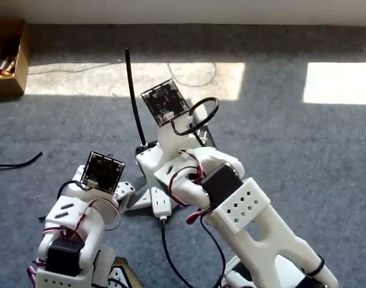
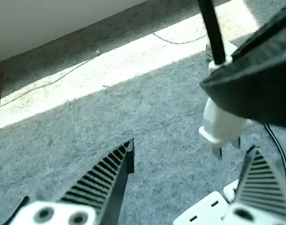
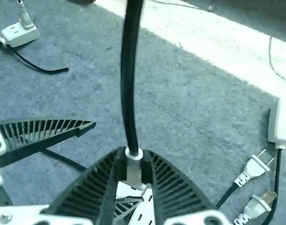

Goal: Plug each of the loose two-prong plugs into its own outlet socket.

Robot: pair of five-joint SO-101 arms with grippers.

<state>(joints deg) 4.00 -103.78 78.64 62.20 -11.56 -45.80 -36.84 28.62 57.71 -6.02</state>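
The right gripper (image 3: 133,158) is clenched on a white plug (image 2: 221,125), held upright with prongs down and cord rising straight above, just over the strip (image 2: 201,213). To my eye it needs a straight drop onto the slots. The left gripper (image 2: 192,146) hangs spread and empty beside the strip, and two spare plugs (image 3: 253,168) lie apart.
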